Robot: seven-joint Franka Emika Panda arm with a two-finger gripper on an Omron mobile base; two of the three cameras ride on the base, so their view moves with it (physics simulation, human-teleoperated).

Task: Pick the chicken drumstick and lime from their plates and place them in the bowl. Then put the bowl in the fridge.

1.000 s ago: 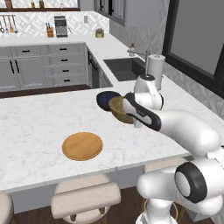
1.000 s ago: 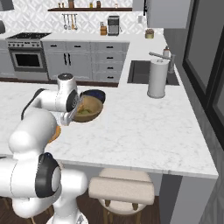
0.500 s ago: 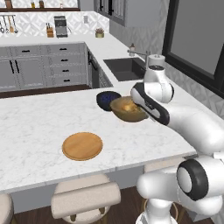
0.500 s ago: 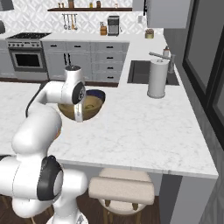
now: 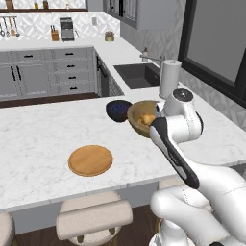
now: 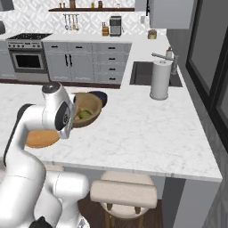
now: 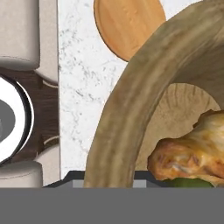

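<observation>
From the left base view, you have the wooden bowl (image 5: 142,117) up off the table (image 5: 43,139), carried at the end of the arm beside the small dark blue bowl (image 5: 118,109). A golden lump, the chicken drumstick (image 5: 146,118), sits inside it. The tan wooden plate (image 5: 90,160) lies bare on the marble, well apart toward the stools. The gripper itself is hidden behind the wrist here, so you cannot judge the jaws from this side.

From the right base view, the bowl (image 6: 87,110) hangs just past the arm's wrist with the blue bowl (image 6: 99,97) behind it. Something green shows inside, which I take to be the lime (image 6: 84,115). The wooden plate (image 6: 41,139) peeks out behind the arm. The paper towel roll (image 6: 160,79) stands near the sink (image 6: 143,74).

From the hand view, the bowl's thick wall (image 7: 127,109) rises straight out of the bottom edge where the fingertips sit, so you can take the jaws as clamped on that rim but not fully shut. The drumstick (image 7: 192,151) rests on the bowl floor with a sliver of the lime (image 7: 188,183) under it.

So both foods look loaded, and you are on the carrying step. Next you need to keep the bowl level, turn the base toward the fridge, and bring the bowl to a shelf.
</observation>
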